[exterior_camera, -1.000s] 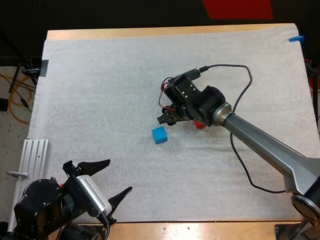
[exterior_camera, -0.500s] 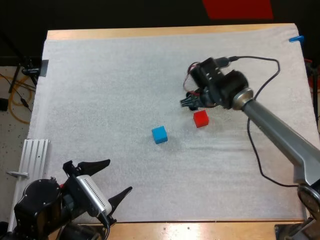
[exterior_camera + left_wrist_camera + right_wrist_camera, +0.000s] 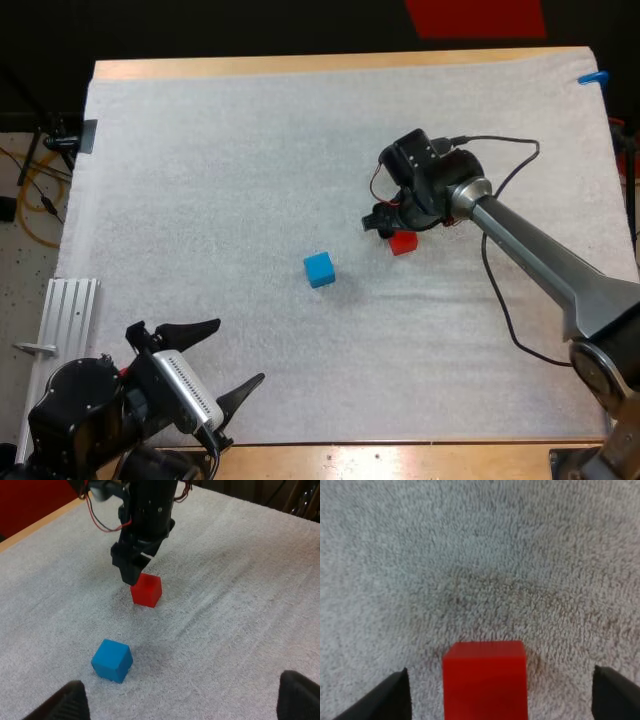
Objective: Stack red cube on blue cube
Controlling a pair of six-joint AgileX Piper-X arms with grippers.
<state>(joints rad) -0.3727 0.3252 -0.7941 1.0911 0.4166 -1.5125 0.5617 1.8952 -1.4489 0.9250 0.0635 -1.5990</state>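
As right gripper [image 3: 383, 222] gapes, red cube [image 3: 485, 680] between

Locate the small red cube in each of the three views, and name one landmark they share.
High view: small red cube on the white mat, right of the small blue cube, beside the right gripper.
Left wrist view: just past the blue cube, at the right gripper's tips.
Right wrist view: between the right gripper's open fingers, untouched.
Shared landmark: the right gripper at the red cube.
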